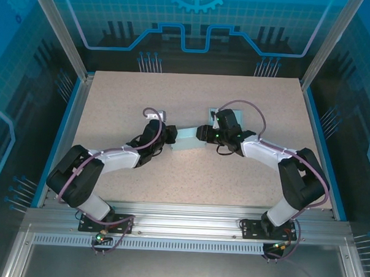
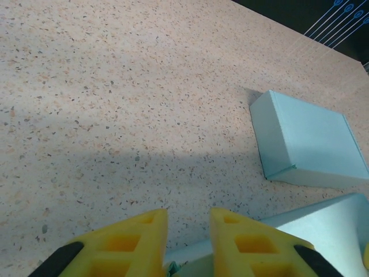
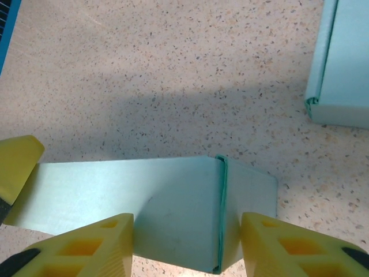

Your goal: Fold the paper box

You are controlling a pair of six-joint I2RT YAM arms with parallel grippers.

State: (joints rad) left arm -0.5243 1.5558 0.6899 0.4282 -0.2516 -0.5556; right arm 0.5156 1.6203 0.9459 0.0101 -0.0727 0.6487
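A closed pale-blue cardboard box [image 3: 343, 57] lies upper right, apart. The partly folded pale-blue paper box [image 1: 188, 138] sits mid-frame. The right gripper [image 3: 185, 222] flanks its sides, and the left gripper [image 2: 187, 216] is nearly closed at its flap. I can't tell whether either grips.

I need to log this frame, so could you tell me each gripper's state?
Left gripper: nearly closed at the paper box edge; grip cannot be told.
Right gripper: open over the paper box.
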